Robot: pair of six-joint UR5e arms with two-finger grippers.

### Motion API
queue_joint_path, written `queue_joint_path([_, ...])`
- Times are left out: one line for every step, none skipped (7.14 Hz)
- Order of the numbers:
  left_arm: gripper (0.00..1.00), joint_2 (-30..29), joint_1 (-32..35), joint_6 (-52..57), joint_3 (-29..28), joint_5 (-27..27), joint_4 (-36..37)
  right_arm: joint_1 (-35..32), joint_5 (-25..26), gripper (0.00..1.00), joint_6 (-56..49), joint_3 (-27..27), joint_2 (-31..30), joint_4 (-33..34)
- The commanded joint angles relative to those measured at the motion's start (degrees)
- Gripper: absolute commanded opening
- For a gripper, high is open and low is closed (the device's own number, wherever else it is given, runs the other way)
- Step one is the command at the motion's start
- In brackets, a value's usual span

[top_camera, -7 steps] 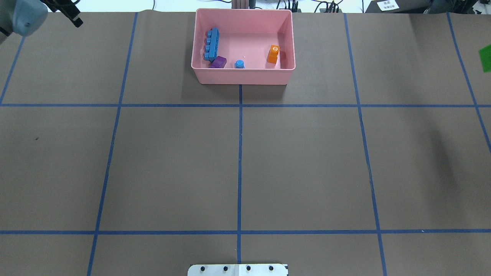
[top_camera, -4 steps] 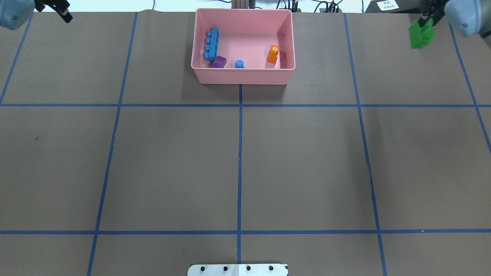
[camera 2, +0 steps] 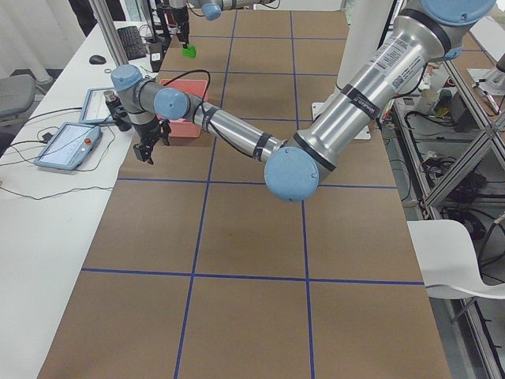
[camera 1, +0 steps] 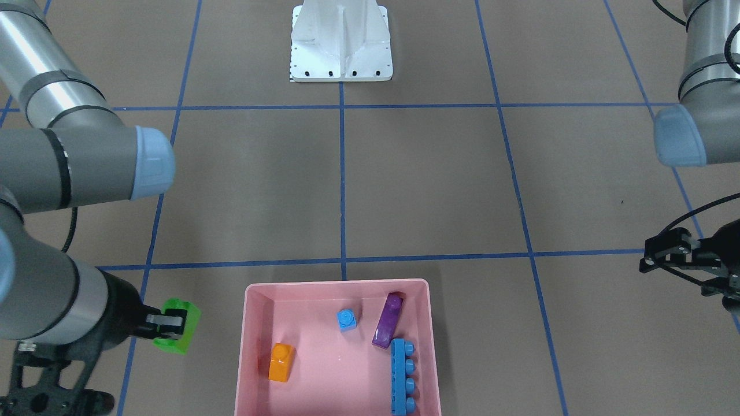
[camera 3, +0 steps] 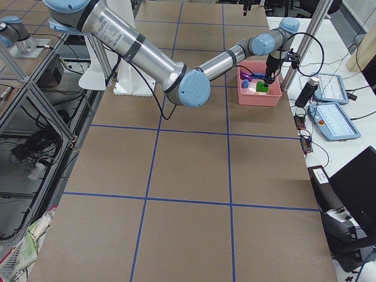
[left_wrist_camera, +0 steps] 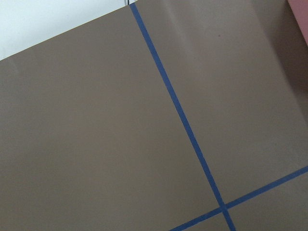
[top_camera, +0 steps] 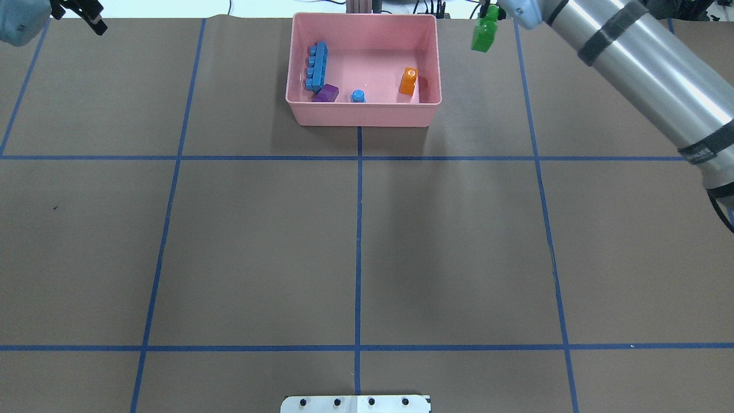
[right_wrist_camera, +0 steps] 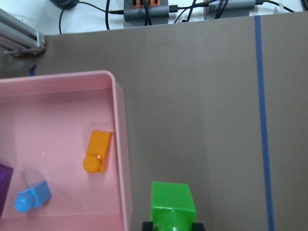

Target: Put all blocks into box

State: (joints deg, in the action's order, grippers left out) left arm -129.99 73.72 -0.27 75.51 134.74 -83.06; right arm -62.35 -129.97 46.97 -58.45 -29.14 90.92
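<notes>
From the front, the pink box (camera 1: 338,283) holds four bricks: orange brick (camera 1: 281,362), small blue brick (camera 1: 346,319), purple brick (camera 1: 388,327), long blue brick (camera 1: 401,375). The right gripper (camera 1: 172,325) pinches the one green brick (camera 1: 193,322) just outside the box. The left gripper (camera 1: 650,254) is spread apart, holding nothing, far off. From above, the green brick hangs beside the box.
</notes>
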Motion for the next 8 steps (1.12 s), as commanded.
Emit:
queue_joint_path([1.00,0.0,-0.2,-0.6,0.0,0.1,-0.1,5.2,4.8,0.00,18.3,10.5,7.9,-7.4])
queue_joint_path([1.00,0.0,-0.2,-1.0,0.2,0.1,-0.1,7.2,7.1,0.00,24.4,10.6,8.5,-8.0])
queue_joint_path([1.00,0.1,-0.2,-1.7,0.3,0.1,-0.3,8.8,8.9,0.00,30.1,10.7,8.6,-8.3])
queue_joint_path([1.00,0.1,-0.2,-2.1,0.3,0.1,-0.5,9.5,8.9,0.00,32.8,10.6,8.5,-8.3])
queue_joint_path([1.00,0.1,-0.3,-2.1,0.1,0.1,-0.5,10.4,9.2,0.00,38.3,10.6,8.3,-8.3])
queue_joint_path([1.00,0.1,-0.5,-2.0,-0.1,0.1,-0.5,10.8,10.5,0.00,44.1,10.6,8.3,-8.2])
queue_joint_path([1.00,0.1,-0.8,-2.0,-0.1,0.1,-0.5,11.1,11.4,0.00,49.8,10.6,8.2,-8.1])
queue_joint_path([1.00,0.0,-1.0,-2.9,-0.1,0.1,-0.6,11.6,11.6,0.00,51.1,10.5,7.9,-8.2])
